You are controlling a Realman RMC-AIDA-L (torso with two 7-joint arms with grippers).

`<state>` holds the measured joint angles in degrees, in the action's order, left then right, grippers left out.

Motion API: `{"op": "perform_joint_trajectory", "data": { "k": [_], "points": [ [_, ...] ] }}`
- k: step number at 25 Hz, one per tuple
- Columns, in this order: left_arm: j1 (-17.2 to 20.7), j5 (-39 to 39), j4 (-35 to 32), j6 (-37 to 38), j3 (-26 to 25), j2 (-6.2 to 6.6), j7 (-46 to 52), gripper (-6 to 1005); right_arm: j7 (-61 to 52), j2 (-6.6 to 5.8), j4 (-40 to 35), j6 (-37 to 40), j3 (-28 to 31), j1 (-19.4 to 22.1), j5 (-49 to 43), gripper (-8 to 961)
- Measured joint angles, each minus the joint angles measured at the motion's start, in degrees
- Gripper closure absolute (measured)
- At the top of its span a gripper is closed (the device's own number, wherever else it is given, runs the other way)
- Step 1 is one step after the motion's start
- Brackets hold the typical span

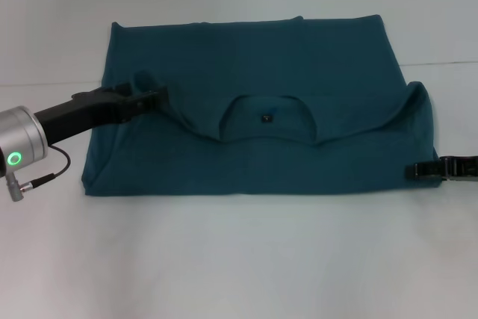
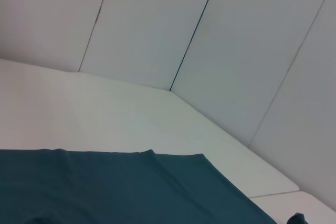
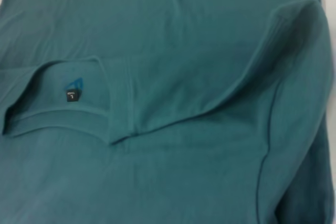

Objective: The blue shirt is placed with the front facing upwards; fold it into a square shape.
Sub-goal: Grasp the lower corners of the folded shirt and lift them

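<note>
The shirt [image 1: 254,110] lies folded on a white table [image 1: 239,259] with pale wall panels [image 2: 220,35] behind. Left gripper [image 1: 153,97] hovers open over its nine-o'clock fold; right gripper [image 1: 418,171], at four o'clock, grip unclear.

You see the dark teal-blue cotton shirt [image 2: 131,190] lying flat on the pale white table top [image 2: 105,119], its far edge straight apart from one small raised point. Behind the table stand light grey wall panels [image 2: 252,40], split by thin dark seams.
</note>
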<state>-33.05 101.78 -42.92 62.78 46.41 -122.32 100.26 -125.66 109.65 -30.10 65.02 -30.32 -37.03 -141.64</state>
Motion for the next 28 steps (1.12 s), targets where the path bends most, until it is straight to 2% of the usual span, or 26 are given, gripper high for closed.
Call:
{"op": "perform_joint_trajectory", "data": {
  "k": [6,17,19,25,28],
  "points": [
    [0.0,0.2,0.0,-0.9,0.0,-0.18,0.0,95,-0.4,0.16,0.7,-1.5,0.2,0.1,0.3,299],
    [0.0,0.3,0.2,-1.5,0.0,-0.39,0.0,95,-1.9,-0.02,-2.8,0.3,0.0,0.1,0.1,541],
    [0.1,0.4,0.2,-1.6,0.0,-0.46,0.2,95,-2.0,-0.03,-3.2,0.7,0.0,0.1,0.0,780],
    [0.4,0.2,0.3,-1.7,-0.1,-0.62,0.2,95,-2.0,-0.02,-3.3,0.8,-0.1,0.2,-0.1,896],
    [0.5,0.3,0.3,-1.7,0.0,-0.66,0.2,95,-2.0,0.02,-3.4,0.7,-0.1,0.3,-0.1,896]
  ]
}}
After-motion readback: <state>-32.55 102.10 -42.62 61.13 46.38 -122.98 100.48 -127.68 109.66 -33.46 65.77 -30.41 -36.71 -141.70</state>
